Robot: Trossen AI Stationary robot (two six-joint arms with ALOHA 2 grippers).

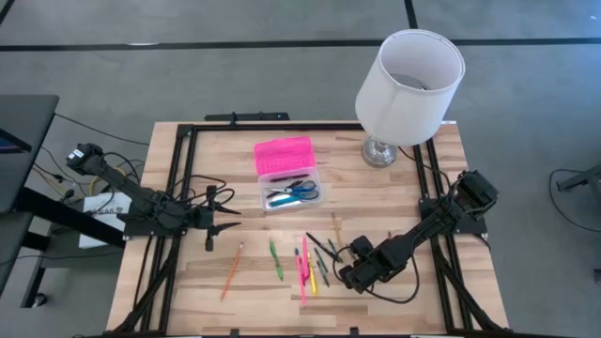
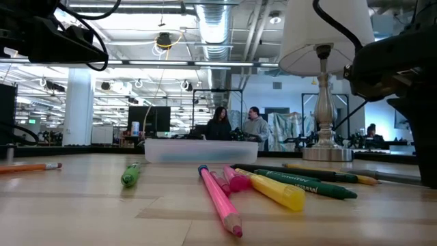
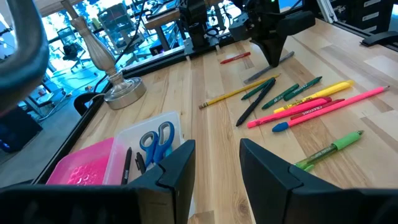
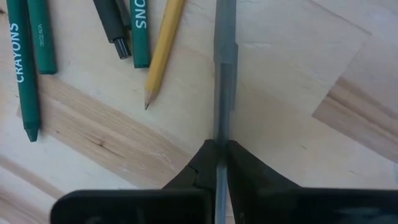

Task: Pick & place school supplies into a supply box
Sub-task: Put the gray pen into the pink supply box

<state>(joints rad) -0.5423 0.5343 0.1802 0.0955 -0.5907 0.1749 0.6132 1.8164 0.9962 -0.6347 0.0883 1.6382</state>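
Note:
The supply box [image 1: 288, 175] stands mid-table with its pink lid [image 1: 282, 155] open. Blue-handled scissors [image 3: 155, 140] and dark pens lie in its clear base [image 1: 292, 193]. Loose school supplies lie toward the near edge: an orange pencil [image 1: 232, 270], a green pen [image 1: 276, 259], and pink, yellow and green markers [image 3: 311, 99]. My right gripper [image 1: 354, 269] points down at the right end of this group, shut on a grey pen [image 3: 264, 70]. My left gripper [image 3: 216, 171] hangs open above the table, left of the box. My right gripper pinches the grey pen's shaft [image 4: 222, 134] between its two fingers, which come from above, point down and lie across the pen. The pen runs level along the wood [image 4: 224, 56]. It is not lifted clear.
A lamp with a white shade [image 1: 410, 73] and a metal base [image 1: 380, 150] stands at the far right of the table. A yellow pencil [image 4: 163, 50], a dark pen and green crayons [image 4: 28, 68] lie close beside the grey pen. People stand in the room behind.

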